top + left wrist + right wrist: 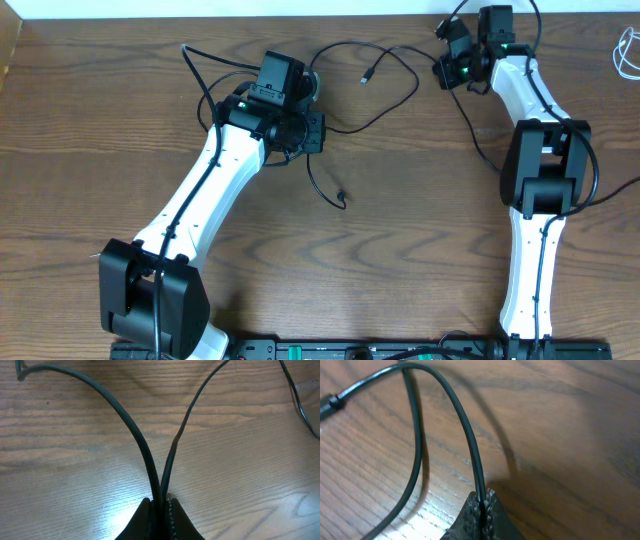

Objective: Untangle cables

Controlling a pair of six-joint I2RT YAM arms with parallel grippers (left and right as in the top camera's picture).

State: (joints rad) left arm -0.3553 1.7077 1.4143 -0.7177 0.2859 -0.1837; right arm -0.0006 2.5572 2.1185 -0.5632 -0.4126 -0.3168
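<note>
From overhead, the black cables (368, 75) sprawl across the far side of the table (400, 260), in the stretch between your two arms. The left gripper (300, 128) sits right at the tangle, with loops fanning out to its right and a loose tail (342, 198) curling back toward the near edge. The right gripper (452, 60) waits farther right, at the outer end of those loops. The bundle's long axis therefore runs left to right from one gripper to the other, and the left arm is the nearer one to the knot. You cannot trace from here which strand each gripper has. The white cable (626, 50) lies well apart at the right edge, touched by neither arm.

In the left wrist view, the left gripper (161, 502) is clamped on two black strands at once. They leave the jaws together and split into a V, one strand (135, 435) arching away to the left and the other (186, 417) to the right. Both point straight ahead of the fingers, so the crossing likely lies at the grip or behind it, not ahead of it.

In the right wrist view, the right gripper (484, 500) is pinched on a single black strand (470, 445). It rises from the jaws, bends over and drops back down the left side, and a plug end (327, 402) shows at the left edge. With both grips set, the next move probably turns on drawing your arms apart along that left-to-right line.
</note>
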